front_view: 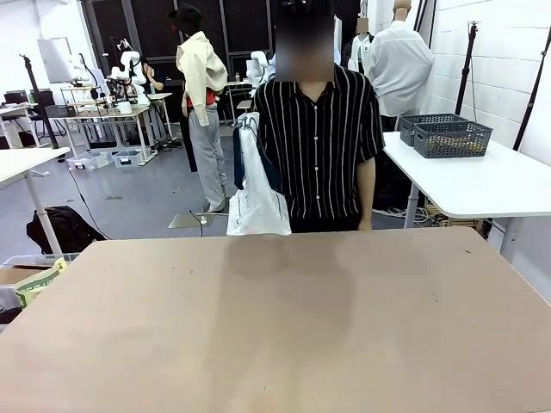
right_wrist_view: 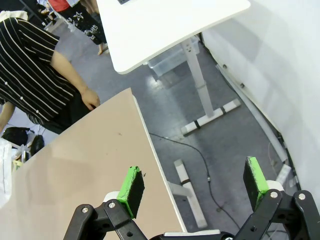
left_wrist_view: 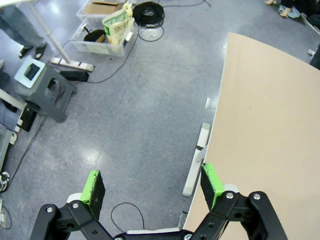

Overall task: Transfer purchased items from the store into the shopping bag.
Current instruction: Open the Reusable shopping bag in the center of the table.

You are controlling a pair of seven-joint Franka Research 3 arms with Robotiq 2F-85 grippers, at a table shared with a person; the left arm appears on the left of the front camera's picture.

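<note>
The shopping bag [front_view: 256, 205], white with dark navy handles, hangs from the arm of a person [front_view: 318, 138] standing at the far edge of the tan table [front_view: 275, 327]. On a white side table at the back right stand two dark grey lattice baskets; the nearer one, the store [front_view: 454, 138], holds yellowish purchased items [front_view: 448, 131]. My left gripper [left_wrist_view: 150, 175] is open and holds nothing, hanging over the floor just off the table's left edge [left_wrist_view: 225, 125]. My right gripper [right_wrist_view: 192, 170] is open and holds nothing, over the floor off the table's right edge [right_wrist_view: 145, 145].
The white side table [front_view: 491, 185] stands close to the right, its leg and foot [right_wrist_view: 205, 100] near my right gripper. On the floor at the left lie a grey step stool [left_wrist_view: 47, 90], clear bins [left_wrist_view: 100, 42] and cables. The person's free hand [right_wrist_view: 90, 98] hangs behind the table's far edge.
</note>
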